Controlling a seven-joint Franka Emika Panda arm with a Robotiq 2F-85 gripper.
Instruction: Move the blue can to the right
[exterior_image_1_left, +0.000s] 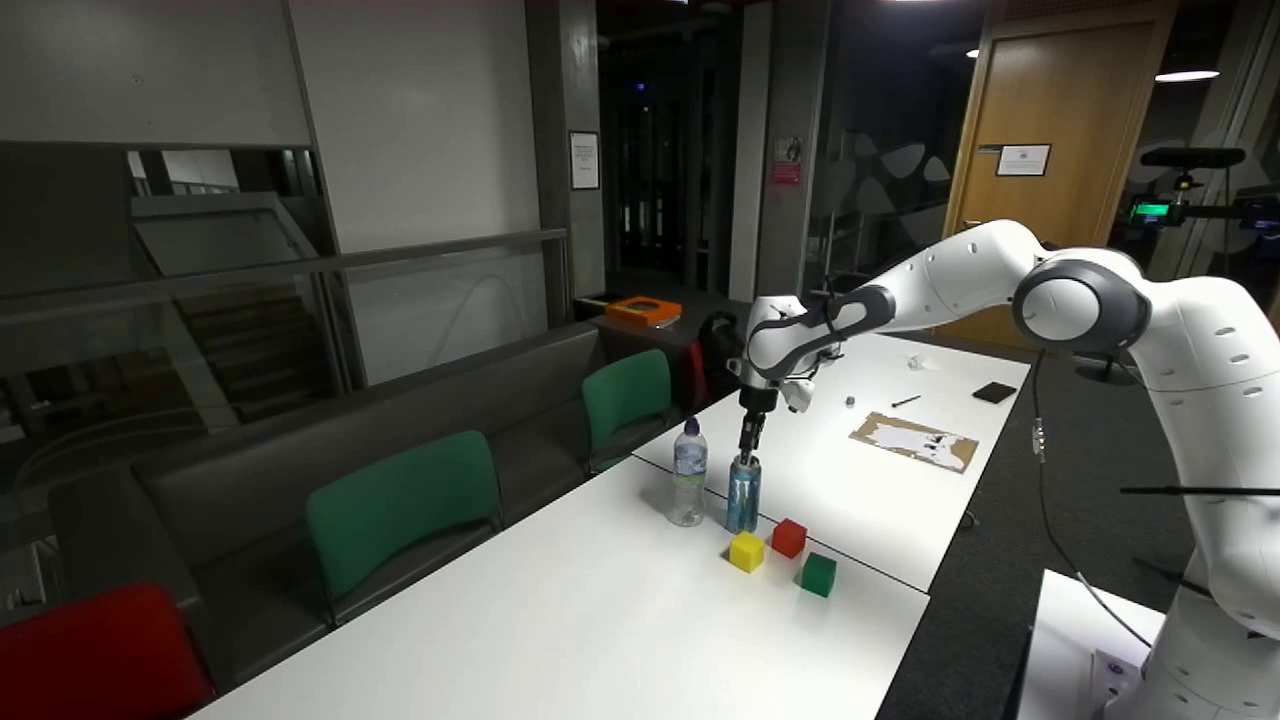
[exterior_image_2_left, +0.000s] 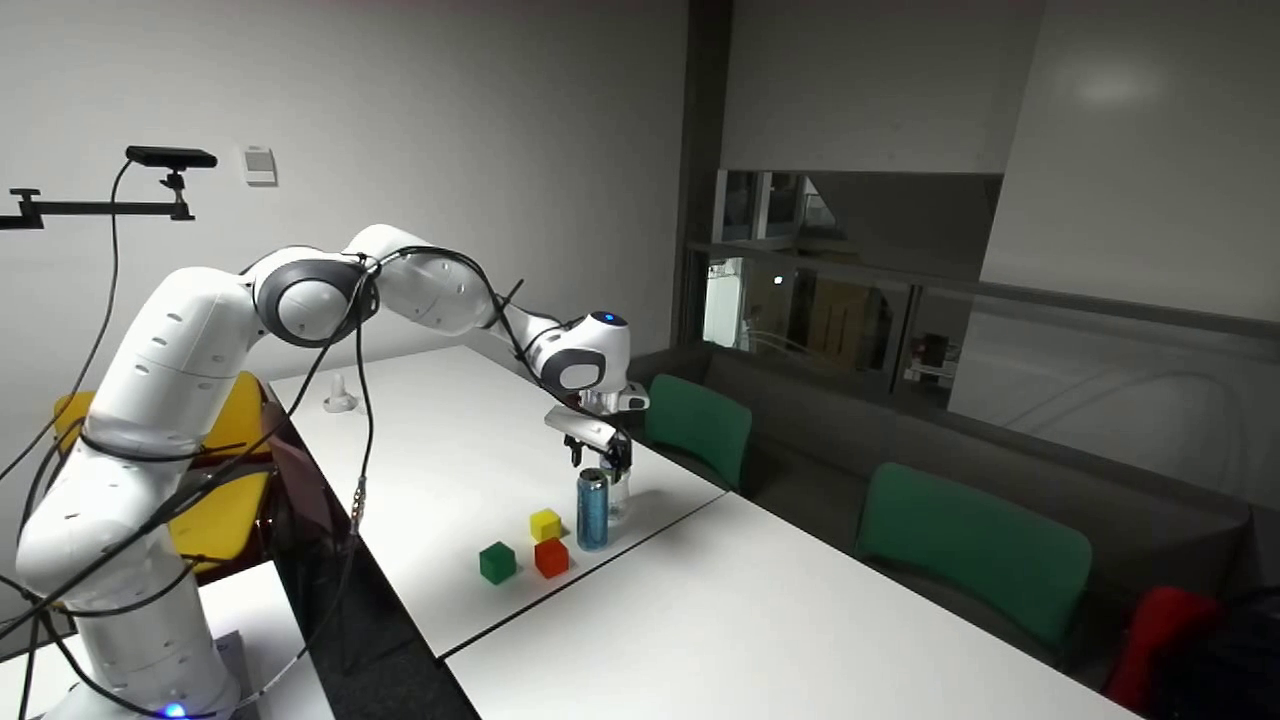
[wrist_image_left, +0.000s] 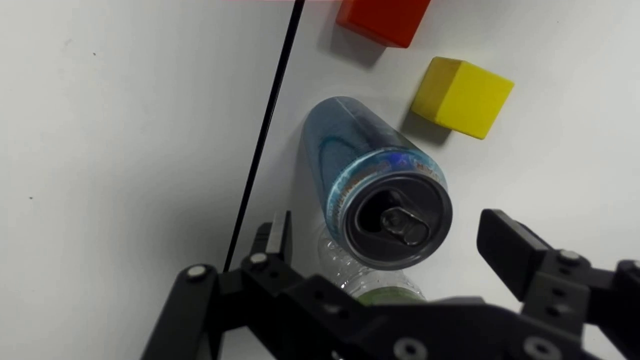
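The blue can (exterior_image_1_left: 743, 497) stands upright on the white table, and it shows in both exterior views (exterior_image_2_left: 592, 515). In the wrist view the can (wrist_image_left: 345, 135) has its opened top and pull tab facing the camera. My gripper (wrist_image_left: 387, 230) is open, with a finger on each side of the can's top and gaps between fingers and can. In the exterior views the gripper (exterior_image_1_left: 748, 440) points down over the can, its fingertips (exterior_image_2_left: 597, 462) near the height of the rim. The can's lower part is not between the fingers.
A clear bottle (exterior_image_1_left: 689, 470) stands close beside the can, partly hidden in the wrist view (wrist_image_left: 360, 280). Yellow (exterior_image_1_left: 746, 551), red (exterior_image_1_left: 789, 538) and green (exterior_image_1_left: 818, 574) blocks lie near the can's other side. A dark table seam (wrist_image_left: 265, 120) runs by the can.
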